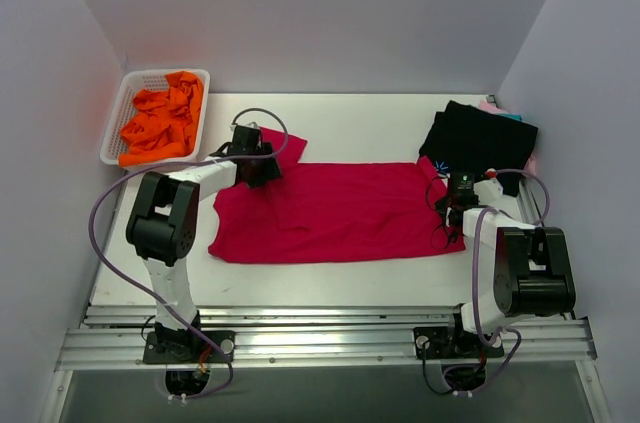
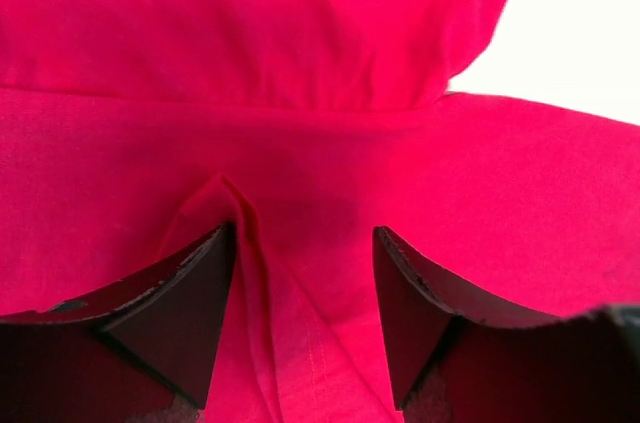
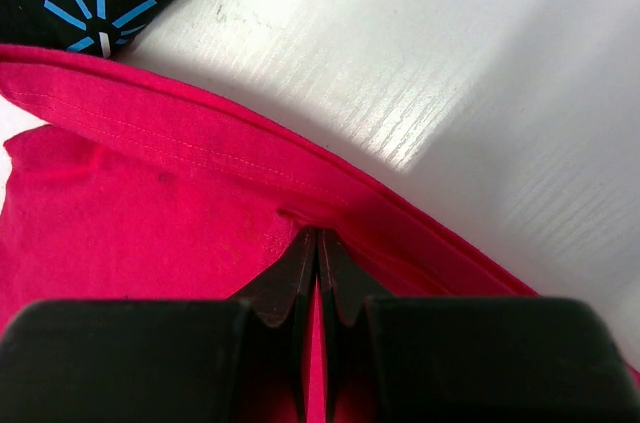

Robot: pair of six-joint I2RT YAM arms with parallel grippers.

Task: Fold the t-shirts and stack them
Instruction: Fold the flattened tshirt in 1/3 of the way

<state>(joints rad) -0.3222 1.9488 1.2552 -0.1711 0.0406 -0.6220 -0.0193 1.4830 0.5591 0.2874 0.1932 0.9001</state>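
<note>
Overhead camera looks down across whole table (image 1: 370,128), both wrist cameras close above shared red t-shirt (image 1: 330,213)

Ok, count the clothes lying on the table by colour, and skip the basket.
crimson-red t-shirt: 1
black t-shirt: 1
teal garment, only an edge showing behind the black one: 1
pink garment, only an edge showing: 1
Total: 4

Large tee (image 1: 330,213) central on table (image 1: 380,113), basket (image 1: 112,138) of cloth (image 1: 160,123) behind-left, folded tees (image 1: 480,138) behind-right
</note>
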